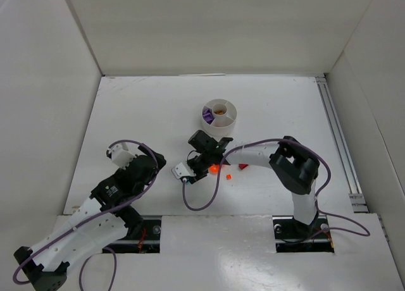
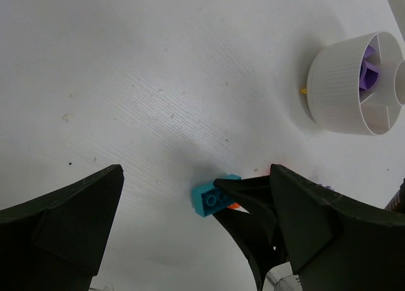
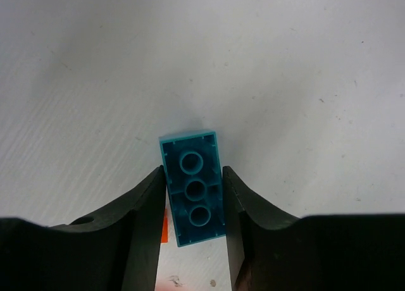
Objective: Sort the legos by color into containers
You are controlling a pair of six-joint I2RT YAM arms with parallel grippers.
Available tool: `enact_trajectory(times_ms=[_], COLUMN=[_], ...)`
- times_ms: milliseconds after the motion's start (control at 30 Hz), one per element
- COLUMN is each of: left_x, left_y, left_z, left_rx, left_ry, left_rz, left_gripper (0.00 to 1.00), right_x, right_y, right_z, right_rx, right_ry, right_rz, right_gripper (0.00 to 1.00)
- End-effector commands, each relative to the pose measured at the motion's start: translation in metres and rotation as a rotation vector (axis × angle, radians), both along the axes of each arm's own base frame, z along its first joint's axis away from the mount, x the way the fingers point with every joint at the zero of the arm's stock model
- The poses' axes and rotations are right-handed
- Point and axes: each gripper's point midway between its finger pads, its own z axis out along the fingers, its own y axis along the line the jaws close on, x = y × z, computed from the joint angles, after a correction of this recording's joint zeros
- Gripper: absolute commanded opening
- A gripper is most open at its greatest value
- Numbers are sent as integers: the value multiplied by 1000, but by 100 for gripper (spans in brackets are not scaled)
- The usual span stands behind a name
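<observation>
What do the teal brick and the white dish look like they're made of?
Teal brick: likely hard moulded plastic, slightly glossy; hollow underside with round tubes shows. White dish: probably plastic too, matte; thin, uniform wall and dividers, though ceramic can't be ruled out.

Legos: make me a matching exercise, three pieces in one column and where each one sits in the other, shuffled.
1. teal brick
2. purple pieces
3. red piece

A. lying on the table
B. between the right jaws
C. in a wedge of the dish

Pairs: 1-B, 2-C, 3-A
</observation>
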Motion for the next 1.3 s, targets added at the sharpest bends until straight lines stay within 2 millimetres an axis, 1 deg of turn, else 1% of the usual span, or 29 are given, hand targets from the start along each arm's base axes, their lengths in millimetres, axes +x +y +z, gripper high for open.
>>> enact_trajectory(times_ms=[0,33,133,167,233,333,367,433,467,500,567,600,633,700,733,767,800,833,867,900,933,967,1033,1067,1100,1133,1167,1200,1267], left_x=[4,4,6,6,9,11,11,16,17,19,26,29,32,41,45,53,59,63,68,75,84,88,97,99,100,104,104,105,107], left_y=[2,2,0,0,-2,-4,-5,-12,-16,-18,-25,-28,-31,-33,-33,-40,-38,-39,-40,-50,-43,-43,-46,-47,-47,-47,-47,-47,-48], left_z=[14,14,17,16,23,26,30,34,38,41,42,46,50,56,56,61,60,59,59,59,59,54,48,46,43,38,35,33,28], left_rx=[-14,-14,-9,3,-5,8,4,8,2,2,16,18,12,35,49,42,47,72,71,42,40,39,35,28,40,39,50,52,64], left_ry=[-37,-37,-50,-49,-71,-84,-88,-109,-115,-129,-138,-147,-154,-166,-169,-183,-182,-182,-182,-182,-181,-172,-168,-162,-153,-141,-132,-124,-112], left_rz=[22,22,9,2,-7,-24,-36,-65,-82,-89,-114,-119,-118,-113,-112,-123,-119,-144,-157,-200,-188,-210,-265,-270,-276,-274,-279,-279,-285], left_gripper=[100,100,100,100,100,100,100,100,100,100,100,100,100,100,100,100,100,100,100,100,100,100,100,100,100,100,100,100,100], right_x=[6,4,2,2,6,6,16,15,20,30,40,55,59,77,93,103,111,130,137,145,153,165,177,187,189,191,196,202,205], right_y=[20,21,29,31,35,34,32,25,22,15,3,-6,-14,-25,-41,-49,-59,-74,-82,-91,-97,-112,-126,-137,-142,-144,-145,-150,-151], right_z=[17,18,27,34,52,72,81,96,103,116,122,130,138,155,164,172,174,177,186,194,197,199,203,206,207,207,214,207,201], right_rx=[88,99,165,186,240,294,323,373,393,416,431,449,463,500,512,525,532,540,555,569,580,588,601,623,637,657,688,691,697], right_ry=[0,3,18,13,-8,-24,-32,-29,-34,-47,-44,-54,-53,-79,-80,-88,-90,-104,-102,-113,-123,-113,-100,-112,-79,-56,-72,-32,-16], right_rz=[23,41,77,84,91,101,85,96,87,61,33,-2,-19,-65,-131,-165,-200,-254,-291,-319,-343,-388,-446,-474,-504,-490,-477,-498,-489], right_gripper=[31,26,19,15,14,12,11,10,8,8,8,8,8,8,8,8,8,8,9,9,9,9,9,9,9,9,9,9,9])
